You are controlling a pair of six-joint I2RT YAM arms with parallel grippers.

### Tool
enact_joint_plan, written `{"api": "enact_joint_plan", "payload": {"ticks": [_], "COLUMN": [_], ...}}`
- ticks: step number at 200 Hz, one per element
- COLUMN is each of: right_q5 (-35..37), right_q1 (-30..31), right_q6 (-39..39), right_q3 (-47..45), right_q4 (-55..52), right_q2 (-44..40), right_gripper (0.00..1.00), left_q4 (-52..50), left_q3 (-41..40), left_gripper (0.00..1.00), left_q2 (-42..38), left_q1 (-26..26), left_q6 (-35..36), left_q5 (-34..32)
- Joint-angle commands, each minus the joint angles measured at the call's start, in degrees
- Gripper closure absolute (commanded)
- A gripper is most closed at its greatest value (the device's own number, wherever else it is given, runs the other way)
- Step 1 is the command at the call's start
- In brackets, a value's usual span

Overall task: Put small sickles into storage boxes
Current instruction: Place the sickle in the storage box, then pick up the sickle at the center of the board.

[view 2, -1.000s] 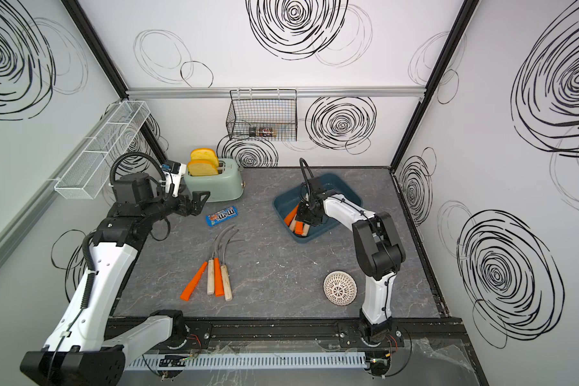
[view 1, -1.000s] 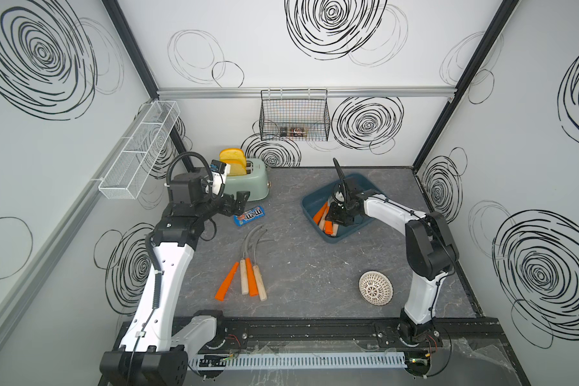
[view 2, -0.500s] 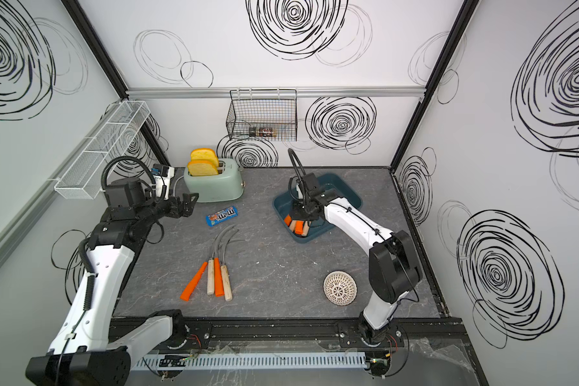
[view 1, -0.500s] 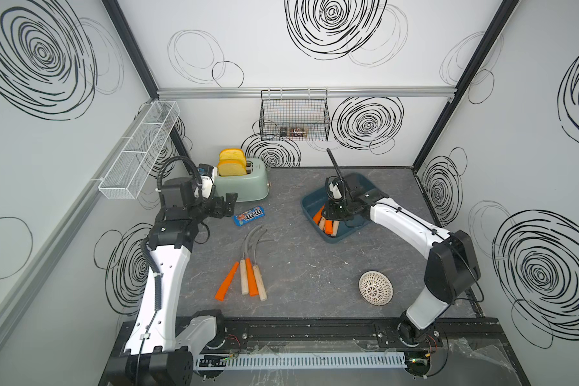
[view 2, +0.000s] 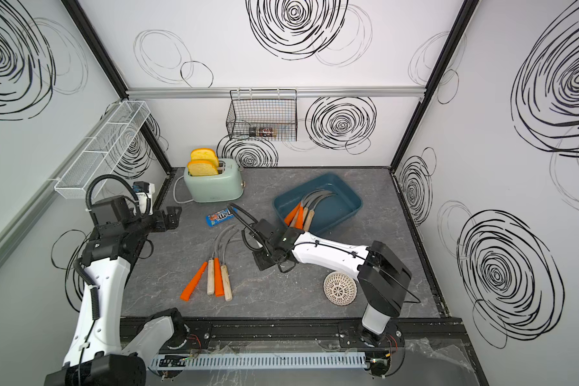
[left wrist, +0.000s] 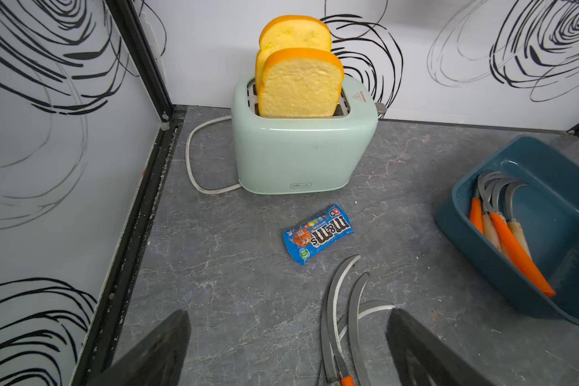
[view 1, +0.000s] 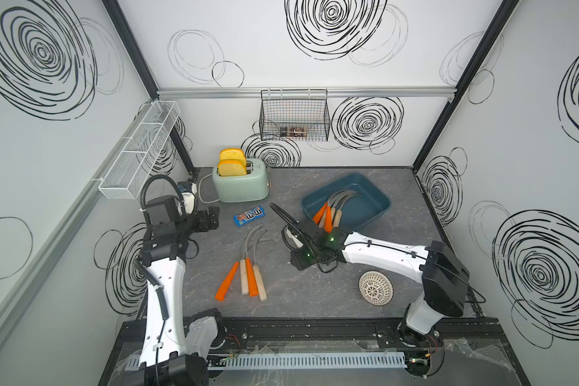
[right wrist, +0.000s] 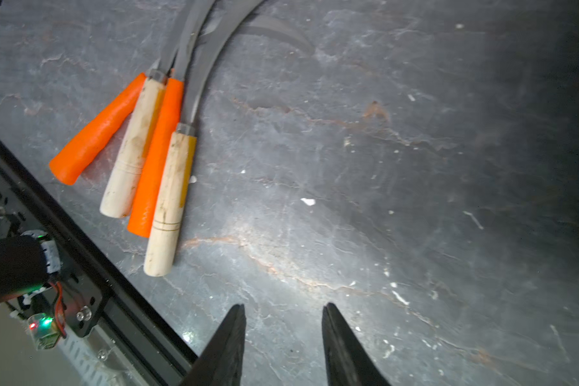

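Several small sickles point(view 1: 248, 267) with orange and pale wooden handles lie side by side on the grey table; the right wrist view shows their handles point(right wrist: 161, 157) and the left wrist view their blades point(left wrist: 335, 300). Several more sickles point(view 1: 331, 214) rest in the dark teal storage box point(view 1: 368, 204) at the back right, handles against its near wall. My right gripper point(view 1: 300, 264) hangs over bare table between the box and the loose sickles, jaws a little apart and empty point(right wrist: 283, 310). At the far left my left gripper point(view 1: 211, 219) stands wide open and empty point(left wrist: 288, 320).
A mint toaster point(view 1: 241, 182) with two bread slices stands at the back. A blue candy packet point(view 1: 249, 215) lies in front of it. A white woven dome point(view 1: 375, 287) sits at the front right. A black wire basket point(view 1: 295, 117) and a white mesh shelf point(view 1: 137, 150) hang on the walls.
My right gripper has come out of the storage box and moved forward and left over the table, toward the loose sickles. The left arm has drawn back slightly to the left.
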Motion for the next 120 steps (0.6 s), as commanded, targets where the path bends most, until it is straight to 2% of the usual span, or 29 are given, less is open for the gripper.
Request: {"api": "enact_joint_plan", "payload": {"ticks": [1,55,120], "right_q5": [1.0,0.9,-1.4], "right_q1": [3.8,10.1,11.8], "right_q6": [2.0,3.3,3.7], "right_q3": [-0.4,3.4,10.3], "right_q4": [4.3,7.0,7.2], "right_q2": [1.9,9.7,16.2], "right_gripper": [0.58,0.57,0.56], "left_q4": [2.4,1.3,-4.1], "left_q3": [-2.9,-6.1,-5.0], "left_gripper": [0.04,0.04,0.04], "left_q2": [-1.8,-4.1,-7.1], "left_q1": [2.3,6.8,8.5], "left_q6": [1.5,2.5,5.9], "left_q5": [1.2,3.9,8.4]}}
